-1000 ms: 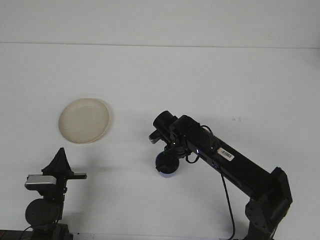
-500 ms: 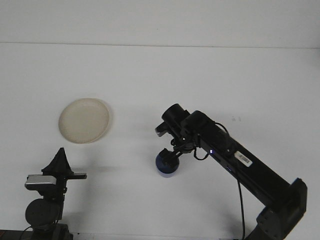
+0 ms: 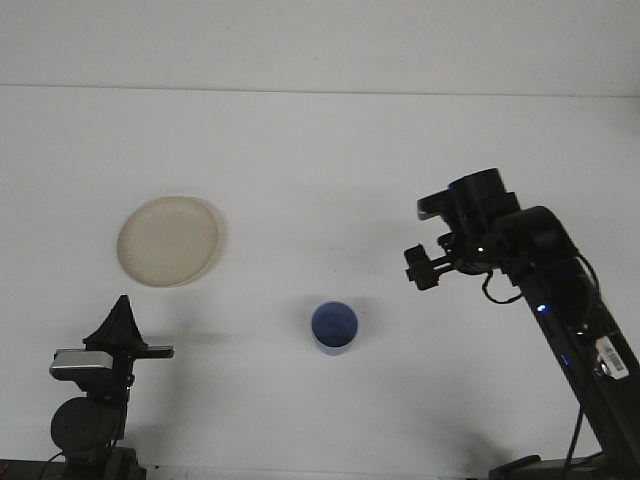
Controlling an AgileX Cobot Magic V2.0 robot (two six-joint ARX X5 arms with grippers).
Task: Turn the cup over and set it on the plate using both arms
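With right arm raised off the table (image 3: 330, 150), blue cup (image 3: 333, 326) stands alone, mouth up, nearer the front edge than the back, roughly mid-width. Round rim, dark blue inside, paler lower wall visible on the near side, soft shadow beneath. Upright, touching neither arm.

Right gripper (image 3: 420, 268) hangs up and right of cup, well apart, pointing toward the left edge. Holds nothing. Jaw opening: cannot tell, fingers read as one dark block at this angle.

Cream plate (image 3: 168, 240) sits toward the left edge, about mid-depth, well apart from cup, bare, shallow raised rim, slight shadow on its right.

Left gripper (image 3: 120, 322) parked at the front-left corner, pointing up toward the back edge, fingers closing to a tapered tip, nothing between them. Silver-grey camera block just below it on the wrist.

Cup lies between the two grippers across the width, closer to the right one; plate behind and slightly right of the left gripper.
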